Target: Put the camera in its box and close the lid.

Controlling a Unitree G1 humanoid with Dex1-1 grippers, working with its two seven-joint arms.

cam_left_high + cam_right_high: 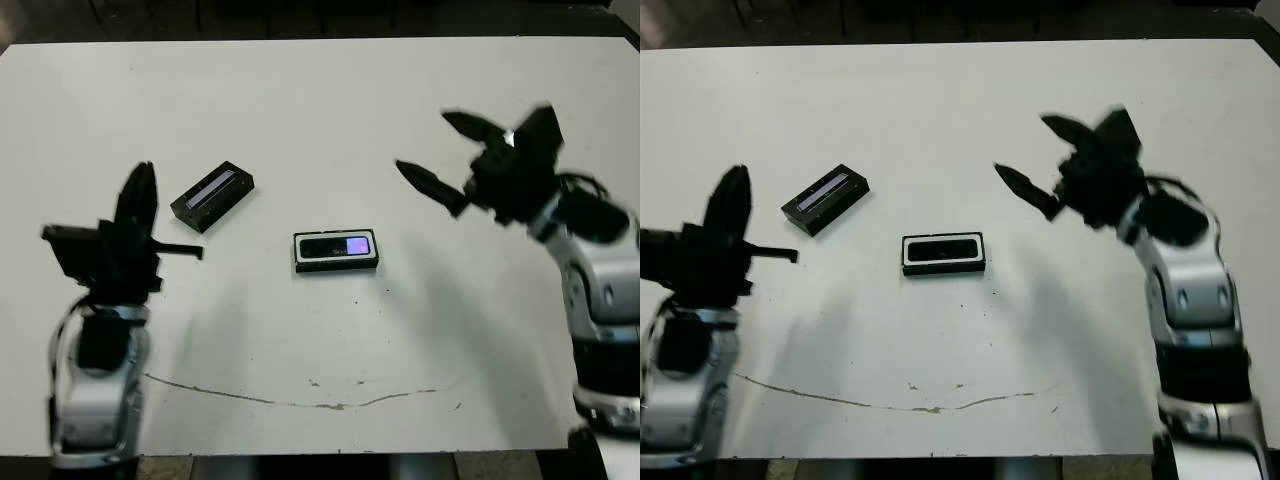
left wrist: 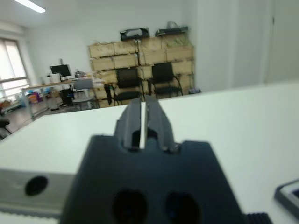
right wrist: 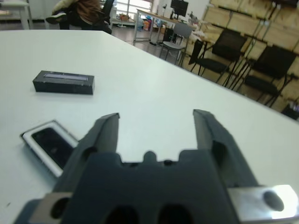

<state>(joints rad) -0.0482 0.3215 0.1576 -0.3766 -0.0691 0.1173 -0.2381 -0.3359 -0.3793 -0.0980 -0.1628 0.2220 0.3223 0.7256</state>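
The camera [image 1: 338, 247], black with a glossy front that catches a purple reflection, lies flat inside the white-lined box [image 1: 336, 268] at the table's middle. The lid [image 1: 212, 196] rests apart to the box's left, pale strip facing up. My right gripper [image 1: 440, 155] hovers open to the right of the box and a little farther back, holding nothing. The right wrist view shows the box [image 3: 28, 136] and the lid [image 3: 64, 82] beyond the open right gripper [image 3: 156, 123]. My left gripper [image 1: 138, 190] is raised at the left, near the lid, shut and empty. Its fingers [image 2: 133, 116] are pressed together in the left wrist view.
A thin dark scratch [image 1: 290, 400] runs along the white table [image 1: 320, 110] near its front edge. Beyond the table stand black chairs [image 2: 163, 77] and stacked cardboard boxes [image 2: 140, 51]. A person [image 3: 77, 11] sits far off.
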